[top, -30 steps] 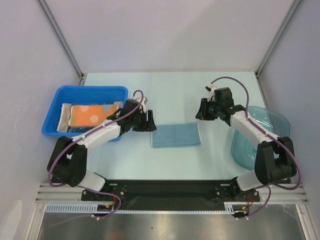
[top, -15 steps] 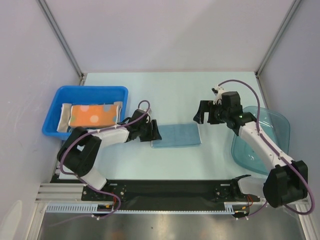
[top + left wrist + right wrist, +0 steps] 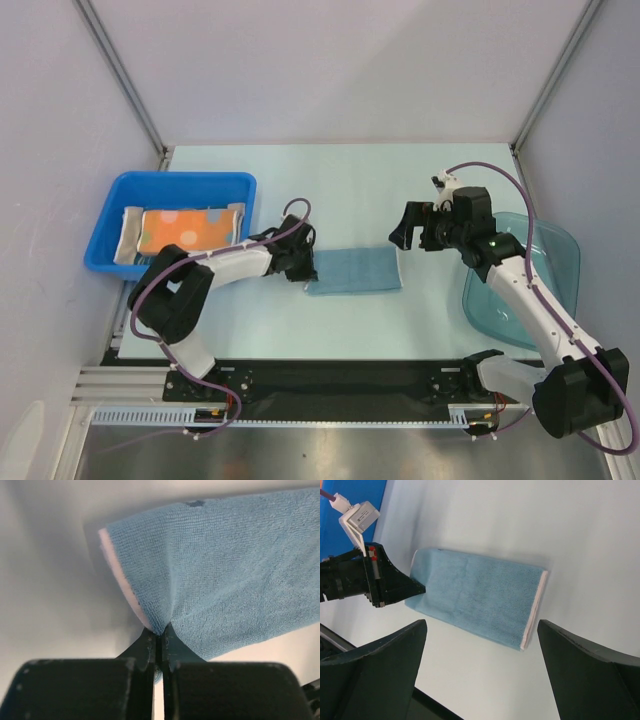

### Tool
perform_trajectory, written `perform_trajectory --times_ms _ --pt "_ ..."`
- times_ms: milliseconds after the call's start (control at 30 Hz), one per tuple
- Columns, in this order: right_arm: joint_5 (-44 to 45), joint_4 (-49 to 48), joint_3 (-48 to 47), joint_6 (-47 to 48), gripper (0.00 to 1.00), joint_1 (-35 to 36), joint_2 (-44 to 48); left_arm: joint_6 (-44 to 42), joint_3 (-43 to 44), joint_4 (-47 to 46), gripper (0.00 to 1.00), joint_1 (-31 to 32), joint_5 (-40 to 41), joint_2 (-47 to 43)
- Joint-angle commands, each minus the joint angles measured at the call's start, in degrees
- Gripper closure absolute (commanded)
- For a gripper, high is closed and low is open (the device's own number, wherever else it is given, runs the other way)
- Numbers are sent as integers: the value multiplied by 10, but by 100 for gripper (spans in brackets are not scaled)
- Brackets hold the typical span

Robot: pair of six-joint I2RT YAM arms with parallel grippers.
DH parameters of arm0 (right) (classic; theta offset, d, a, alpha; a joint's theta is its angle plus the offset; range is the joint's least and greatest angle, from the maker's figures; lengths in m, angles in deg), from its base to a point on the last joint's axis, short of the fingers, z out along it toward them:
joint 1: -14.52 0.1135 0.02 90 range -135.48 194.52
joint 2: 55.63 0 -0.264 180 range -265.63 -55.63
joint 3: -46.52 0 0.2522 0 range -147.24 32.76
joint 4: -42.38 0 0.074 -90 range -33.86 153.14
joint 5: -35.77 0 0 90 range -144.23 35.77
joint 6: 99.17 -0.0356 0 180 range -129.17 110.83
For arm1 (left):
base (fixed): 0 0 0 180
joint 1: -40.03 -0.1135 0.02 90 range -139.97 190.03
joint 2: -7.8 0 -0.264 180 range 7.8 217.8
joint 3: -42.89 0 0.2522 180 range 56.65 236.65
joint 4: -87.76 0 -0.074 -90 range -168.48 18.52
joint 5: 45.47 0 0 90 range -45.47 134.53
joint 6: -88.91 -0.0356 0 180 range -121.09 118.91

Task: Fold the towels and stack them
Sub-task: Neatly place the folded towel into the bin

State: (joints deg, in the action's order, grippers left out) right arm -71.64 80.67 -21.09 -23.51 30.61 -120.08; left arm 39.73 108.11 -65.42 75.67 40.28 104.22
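A folded light blue towel lies flat in the middle of the table. My left gripper is shut on its left edge; the left wrist view shows the light blue towel bunched into a pinch at the closed fingertips of that left gripper. My right gripper hovers open high above the towel's far right corner, holding nothing. From the right wrist, the light blue towel lies beyond the right gripper. An orange towel with pale dots tops a folded stack in the blue bin.
The blue bin stands at the left of the table. A clear teal tub sits at the right edge beneath the right arm. Grey walls enclose the table on three sides.
My left gripper slid right to the towel's left edge and closed on it. My right gripper opened wide and rose higher above the towel's right corner.
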Motion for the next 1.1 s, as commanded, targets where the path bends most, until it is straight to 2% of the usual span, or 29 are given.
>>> perform_trajectory --times_ms 0,200,367,467,600,767,900,1067 --pt "-12 -5 -14 -2 0 3 20 -49 84 166 100 5 82 1" --pt "-15 -9 -13 2 0 3 20 -99 194 309 100 6 194 -15" --pt "-19 -13 -14 6 0 2 11 -133 250 396 100 3 289 -36" --pt "-22 -15 -14 7 0 2 1 -166 288 440 100 -14 341 -48" --pt "-29 -24 -13 6 0 2 -13 -210 312 474 100 -66 397 -73" --pt "-33 -33 -15 7 0 3 -29 -253 286 458 100 -143 441 -117" --pt "-31 -34 -21 12 0 3 -44 -302 257 377 100 -231 412 -147" --pt "-25 -41 -29 18 0 3 -62 -340 246 319 100 -282 389 -135"
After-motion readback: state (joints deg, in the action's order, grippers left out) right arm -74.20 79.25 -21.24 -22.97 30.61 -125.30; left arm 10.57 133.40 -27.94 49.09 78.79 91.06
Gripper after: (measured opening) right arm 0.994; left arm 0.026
